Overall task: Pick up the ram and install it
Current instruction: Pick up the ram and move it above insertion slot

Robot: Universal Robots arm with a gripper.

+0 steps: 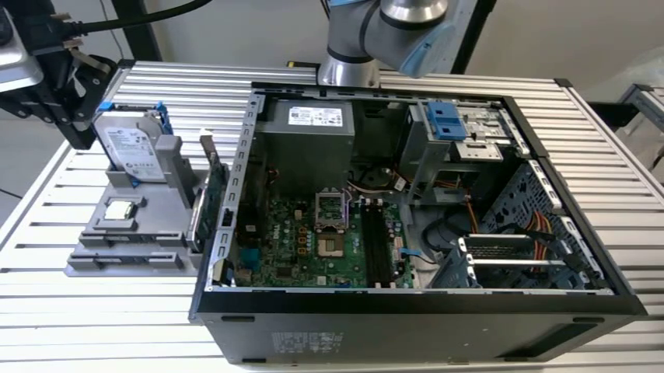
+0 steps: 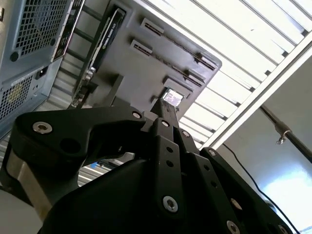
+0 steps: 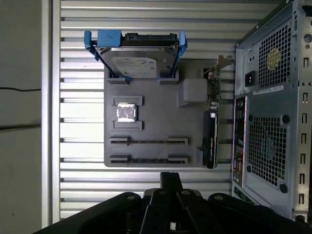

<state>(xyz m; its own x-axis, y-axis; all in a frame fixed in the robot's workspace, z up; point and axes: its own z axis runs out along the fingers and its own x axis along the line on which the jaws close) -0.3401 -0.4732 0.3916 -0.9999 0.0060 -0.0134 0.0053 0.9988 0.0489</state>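
Ribbed aluminium table [image 1: 62,311] (pale, glossy); plain light wall [image 1: 560,31] behind; grey floor [image 3: 19,48] beside.

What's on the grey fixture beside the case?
Grey fixture holds a hard drive in a blue frame, a silver chip and an upright card. Whether its two long slots hold anything is unclear.

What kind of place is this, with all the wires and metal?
Probably a robot test lab for building computers: a robot arm stands at a slatted metal table holding an open desktop computer case and a hard drive.
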